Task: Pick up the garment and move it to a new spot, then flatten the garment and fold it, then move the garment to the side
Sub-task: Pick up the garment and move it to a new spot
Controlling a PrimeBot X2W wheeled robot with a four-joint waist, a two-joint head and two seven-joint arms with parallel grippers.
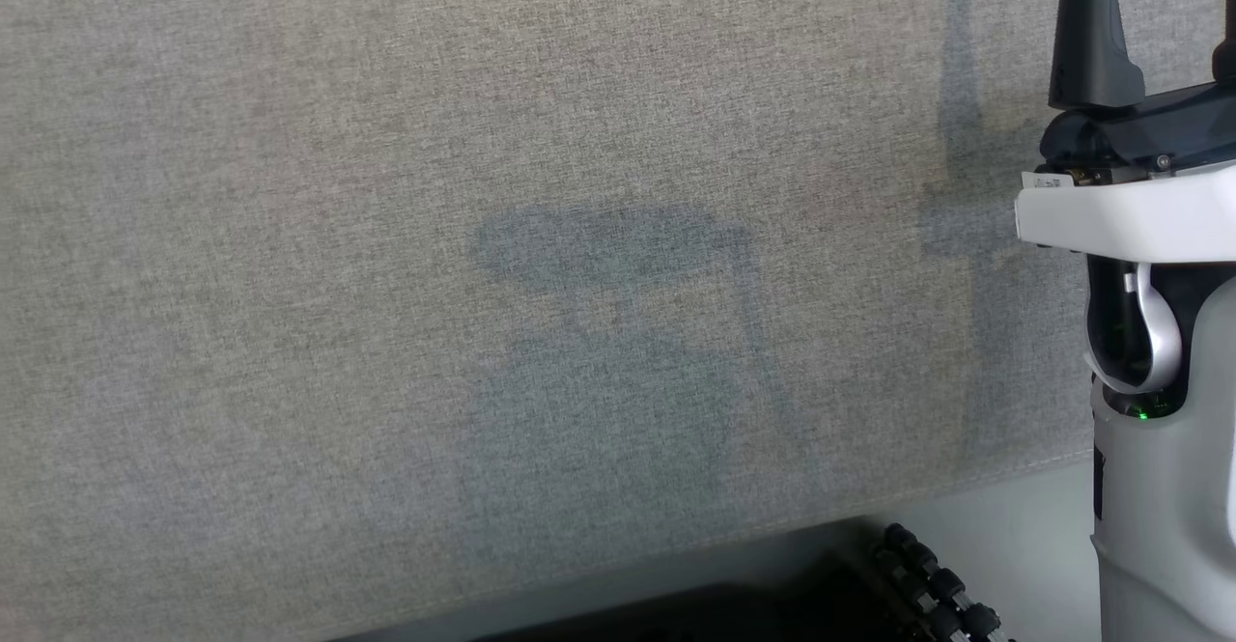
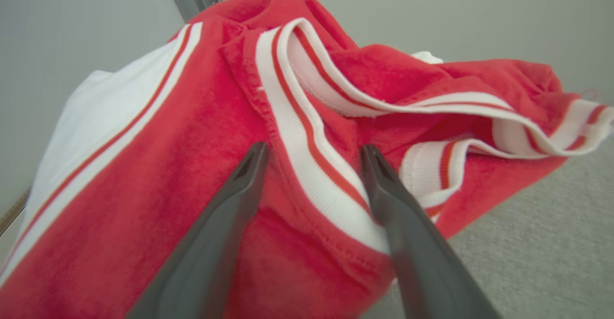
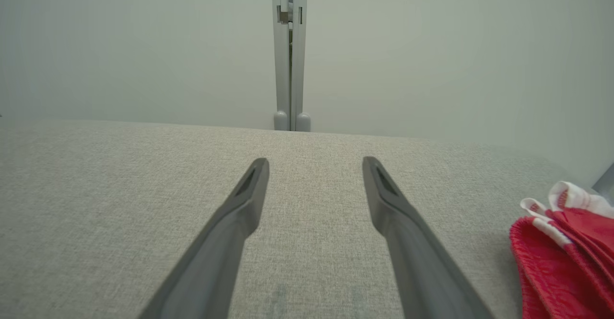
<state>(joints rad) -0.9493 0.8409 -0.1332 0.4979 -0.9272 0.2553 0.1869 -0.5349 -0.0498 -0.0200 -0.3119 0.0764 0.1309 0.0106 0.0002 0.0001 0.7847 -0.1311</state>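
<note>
Dark tapered fingers (image 2: 225, 232) of the left hand (image 2: 314, 148) stand spread and empty, close over the garment (image 2: 182, 132). It is a soft, fleecy red heap with white ribbed, red-striped trim, crumpled on the grey woven surface (image 3: 120, 189). The right hand (image 3: 314, 161) gapes empty above bare surface nearby. Seemingly nothing is done yet: lifting, flattening, folding and moving aside all remain.

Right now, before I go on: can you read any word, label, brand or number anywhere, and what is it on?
No text can be read.
A small white sticker on the right arm: too small and blurred to read.
On the red and white garment: stripes, no print visible.
</note>
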